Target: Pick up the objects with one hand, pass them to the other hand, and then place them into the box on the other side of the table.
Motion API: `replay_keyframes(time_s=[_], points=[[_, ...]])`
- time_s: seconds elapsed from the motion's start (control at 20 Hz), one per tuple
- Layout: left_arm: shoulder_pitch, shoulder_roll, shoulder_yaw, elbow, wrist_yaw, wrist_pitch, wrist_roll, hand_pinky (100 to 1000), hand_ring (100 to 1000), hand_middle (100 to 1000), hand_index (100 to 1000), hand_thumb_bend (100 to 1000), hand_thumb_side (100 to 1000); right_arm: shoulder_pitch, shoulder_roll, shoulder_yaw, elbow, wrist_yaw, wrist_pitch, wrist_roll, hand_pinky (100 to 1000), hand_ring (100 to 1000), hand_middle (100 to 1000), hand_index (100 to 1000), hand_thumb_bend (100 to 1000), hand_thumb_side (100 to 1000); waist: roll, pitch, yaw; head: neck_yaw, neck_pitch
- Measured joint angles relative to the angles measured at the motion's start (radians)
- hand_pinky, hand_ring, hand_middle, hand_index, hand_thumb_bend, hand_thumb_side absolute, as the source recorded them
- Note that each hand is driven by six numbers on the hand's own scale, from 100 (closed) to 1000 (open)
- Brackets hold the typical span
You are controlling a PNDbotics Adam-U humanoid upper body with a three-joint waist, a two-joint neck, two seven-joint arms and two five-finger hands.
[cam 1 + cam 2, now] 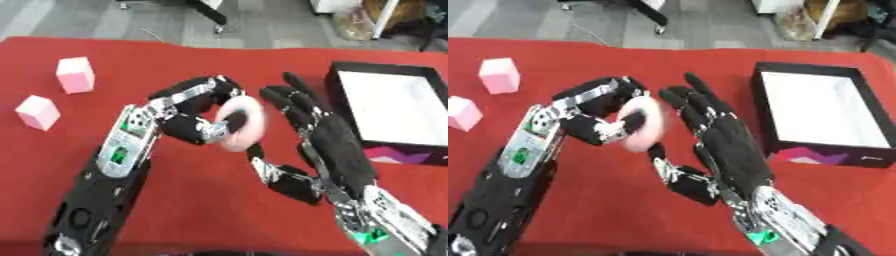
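It looked like a lab or office: a red-covered table (175, 200) stood on grey flooring (87, 17), with black chair or stand legs (206, 12) and clutter (359, 22) behind it.
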Motion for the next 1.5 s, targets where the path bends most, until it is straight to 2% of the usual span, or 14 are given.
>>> replay_keyframes(time_s=[0.2, 0.3, 0.4, 0.45, 0.5, 0.55, 0.6, 0.75, 0.85, 0.95, 1.0, 1.15, 1.3, 1.5], points=[[-0.002, -0.001, -0.014, -0.004, 0.018, 0.01, -0.004, 667, 426, 399, 538, 100, 434, -0.004, 0.0, 0.0, 0.0, 0.0, -0.006, 0.011, 777, 964, 795, 885, 331, 293, -0.002, 0.0, 0.0, 0.0, 0.0], [-0.004, -0.001, -0.023, -0.006, 0.027, 0.017, -0.006, 669, 429, 401, 540, 100, 436, -0.004, 0.0, 0.0, 0.0, 0.0, -0.007, 0.015, 767, 947, 771, 860, 281, 271, -0.002, 0.0, 0.0, 0.0, 0.0], [-0.005, -0.001, -0.031, -0.007, 0.035, 0.022, -0.008, 670, 432, 403, 542, 100, 436, -0.004, -0.001, 0.0, -0.003, 0.001, -0.007, 0.015, 740, 918, 727, 785, 197, 224, -0.002, 0.0, 0.0, 0.0, 0.0], [-0.005, -0.001, -0.034, -0.007, 0.039, 0.025, -0.008, 671, 434, 405, 544, 100, 436, -0.005, -0.001, 0.0, -0.005, 0.001, -0.006, 0.014, 725, 902, 695, 727, 124, 191, -0.002, 0.0, -0.001, 0.0, 0.0], [-0.005, -0.001, -0.039, -0.007, 0.04, 0.027, -0.009, 672, 435, 406, 545, 100, 437, -0.006, -0.001, 0.0, -0.007, 0.001, -0.004, 0.01, 715, 891, 665, 681, 100, 159, -0.002, 0.0, -0.001, 0.0, 0.0], [-0.005, -0.001, -0.044, -0.007, 0.042, 0.028, -0.01, 672, 436, 407, 546, 100, 437, -0.009, -0.001, 0.0, -0.008, 0.001, 0.001, 0.004, 710, 885, 648, 659, 100, 147, -0.002, 0.0, -0.001, 0.0, 0.0], [-0.006, -0.001, -0.047, -0.008, 0.045, 0.029, -0.01, 675, 441, 411, 550, 100, 439, -0.009, -0.001, 0.0, -0.009, 0.001, 0.007, -0.005, 687, 852, 575, 549, 100, 100, -0.002, 0.0, -0.001, 0.0, 0.0], [-0.007, -0.001, -0.059, -0.015, 0.051, 0.031, -0.012, 684, 457, 427, 569, 100, 456, -0.01, -0.001, 0.0, -0.009, 0.0, 0.031, -0.042, 651, 815, 510, 398, 100, 100, -0.002, 0.0, -0.002, -0.001, 0.0], [-0.007, -0.004, -0.065, -0.021, 0.054, 0.031, -0.012, 692, 473, 447, 592, 100, 478, -0.011, -0.001, 0.001, -0.009, -0.006, 0.048, -0.083, 636, 799, 490, 342, 100, 100, -0.002, 0.0, -0.004, -0.001, 0.0], [-0.007, -0.005, -0.071, -0.025, 0.052, 0.031, -0.011, 694, 480, 455, 601, 100, 496, -0.012, -0.001, 0.003, -0.009, -0.019, 0.063, -0.135, 631, 796, 485, 321, 100, 100, -0.001, 0.0, -0.005, -0.003, 0.0], [-0.007, -0.005, -0.073, -0.025, 0.048, 0.03, -0.011, 698, 492, 470, 619, 100, 531, -0.012, -0.001, 0.006, -0.009, -0.027, 0.068, -0.159, 627, 792, 481, 287, 100, 100, -0.001, 0.001, -0.005, -0.004, 0.0], [-0.004, -0.005, -0.076, -0.025, 0.036, 0.025, -0.008, 704, 509, 491, 647, 100, 592, -0.012, -0.001, 0.007, -0.008, -0.046, 0.075, -0.217, 621, 789, 476, 262, 100, 100, -0.001, 0.001, -0.005, -0.009, 0.0], [0.005, -0.005, -0.072, -0.019, 0.021, 0.023, -0.007, 712, 542, 530, 692, 100, 711, -0.011, -0.001, 0.007, -0.008, -0.062, 0.079, -0.261, 610, 775, 460, 233, 100, 100, -0.001, 0.001, -0.006, -0.013, 0.0], [0.018, -0.008, -0.047, -0.006, 0.007, 0.028, -0.009, 714, 565, 560, 724, 100, 812, -0.011, -0.001, 0.006, -0.008, -0.078, 0.087, -0.317, 597, 760, 444, 203, 100, 100, -0.001, 0.001, -0.006, -0.02, 0.0]])
